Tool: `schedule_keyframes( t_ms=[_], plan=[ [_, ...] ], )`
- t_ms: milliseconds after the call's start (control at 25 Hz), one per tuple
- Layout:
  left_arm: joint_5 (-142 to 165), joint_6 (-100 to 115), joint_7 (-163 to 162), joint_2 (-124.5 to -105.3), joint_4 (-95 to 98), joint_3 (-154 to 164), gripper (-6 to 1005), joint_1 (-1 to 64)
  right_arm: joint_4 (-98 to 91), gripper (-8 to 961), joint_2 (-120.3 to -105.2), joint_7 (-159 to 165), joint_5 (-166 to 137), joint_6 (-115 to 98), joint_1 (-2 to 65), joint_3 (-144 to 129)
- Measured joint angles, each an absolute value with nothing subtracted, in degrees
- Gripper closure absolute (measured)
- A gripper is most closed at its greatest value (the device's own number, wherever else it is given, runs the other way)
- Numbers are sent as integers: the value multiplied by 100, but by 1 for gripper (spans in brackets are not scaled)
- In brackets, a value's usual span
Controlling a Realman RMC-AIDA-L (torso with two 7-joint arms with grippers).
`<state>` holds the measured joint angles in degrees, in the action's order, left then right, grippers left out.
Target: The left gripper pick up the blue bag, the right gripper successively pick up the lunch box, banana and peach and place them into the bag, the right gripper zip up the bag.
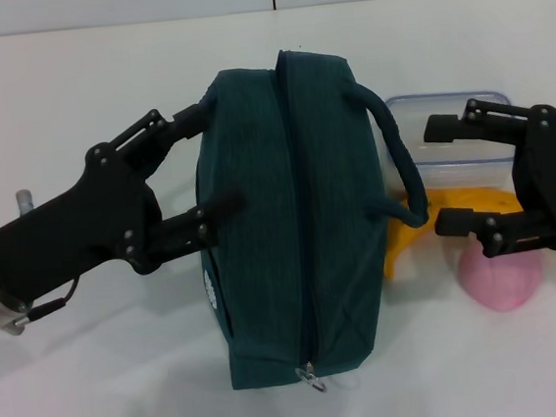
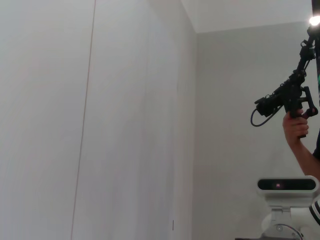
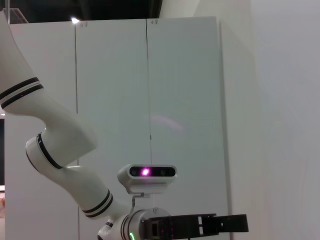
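a: what are the fingers of the left gripper (image 1: 200, 162) doing?

b: they're spread wide against the left side of the blue bag (image 1: 294, 222). one tip reaches the handle at the bag's far left corner, the other reaches over the left edge halfway along. i can't tell if either has real hold of anything.

a: how does the bag lie?

b: on the white table (image 1: 71, 100), long axis running away from the robot, zipper closed along the top, ring pull at the near end.

a: and the right gripper (image 1: 442, 175)?

b: parted wide, holding nothing, just right of the bag's right handle. it hangs over the lunch box (image 1: 428, 133), the banana (image 1: 409, 240) and the peach (image 1: 502, 281), all beside the bag's right side.
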<state>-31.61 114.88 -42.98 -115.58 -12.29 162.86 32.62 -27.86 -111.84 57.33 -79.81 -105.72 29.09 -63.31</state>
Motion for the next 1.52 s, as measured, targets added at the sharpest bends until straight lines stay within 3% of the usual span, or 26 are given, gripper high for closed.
schedule_keyframes(
  t_ms=[520,760,1120,1520],
  plan=[
    [-3278,11478,-4604,-11591,-1360,16287,156,3329,-2813,99,-11199,5628,-7944,-10548,2777,-6268],
    [-3561,11548,-6634,-11496,-2222,16286,170,3802,-2813,99,-11207,5619,-7944,-10614,2755,-6169],
    [-2805,11576,-7735,-11908,-3594,16292,254,4292,-2804,100,-11208,5647,-7937,-10617,2737,-6123],
    [-2521,11551,-8491,-11943,-3623,16295,246,4383,-2803,100,-11244,5613,-7936,-10599,2714,-6002]
  ],
)
